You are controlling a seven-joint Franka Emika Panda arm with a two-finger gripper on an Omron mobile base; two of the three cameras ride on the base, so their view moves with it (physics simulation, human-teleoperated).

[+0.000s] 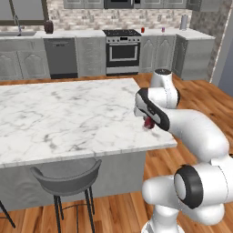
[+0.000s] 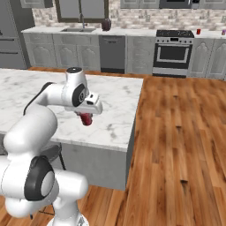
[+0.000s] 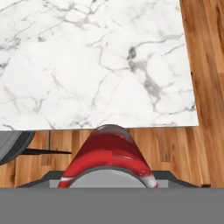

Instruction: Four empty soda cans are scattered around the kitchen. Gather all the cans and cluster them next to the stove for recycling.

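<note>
- Red soda can (image 2: 87,118), silver-topped, held in my gripper (image 2: 88,115) above the marble island's edge.
- Stove (image 1: 122,50) stands against the far wall; another red can (image 1: 143,30) sits on the counter just beside it.

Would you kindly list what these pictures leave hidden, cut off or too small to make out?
- Gripper fingers: left base view, behind the arm's wrist; hand view, behind the held soda can.
- That can's upper end: hand view, cut off at the bottom.
- Small red things on the counter right of the stove: base views, too small to confirm as cans.
- Stool: legs cut by the left base view's bottom edge.
</note>
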